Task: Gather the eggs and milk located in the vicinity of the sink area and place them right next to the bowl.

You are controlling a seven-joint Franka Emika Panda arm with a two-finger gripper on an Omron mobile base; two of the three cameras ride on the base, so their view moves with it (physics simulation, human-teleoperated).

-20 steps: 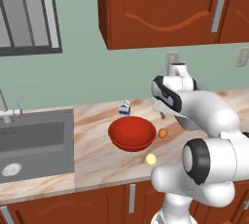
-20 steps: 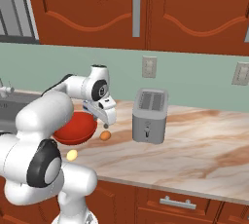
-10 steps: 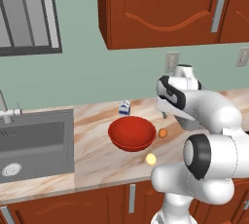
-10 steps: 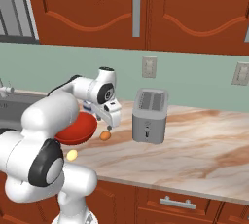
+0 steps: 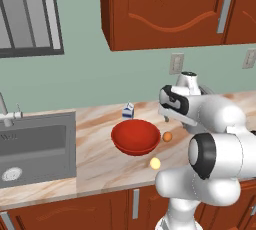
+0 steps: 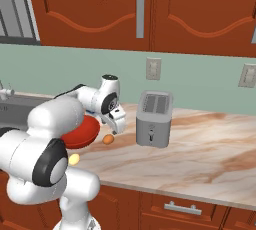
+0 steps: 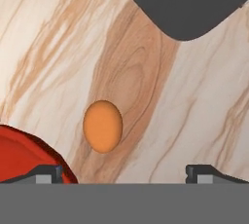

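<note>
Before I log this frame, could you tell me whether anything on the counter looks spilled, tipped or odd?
Nothing stands out. The milk stands upright behind the red bowl, and both eggs, orange and pale yellow, lie whole on the counter beside it.

The gripper (image 6: 116, 120) has swung right — nearer the toaster (image 6: 154, 118) (jaws wide).

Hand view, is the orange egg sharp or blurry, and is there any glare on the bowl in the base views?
Hand view: the orange egg is sharp-edged, flatly lit, without a clear shadow. Left base view: the red bowl shows only a soft sheen, no harsh glare. Right base view: evenly lit, no blur.
</note>
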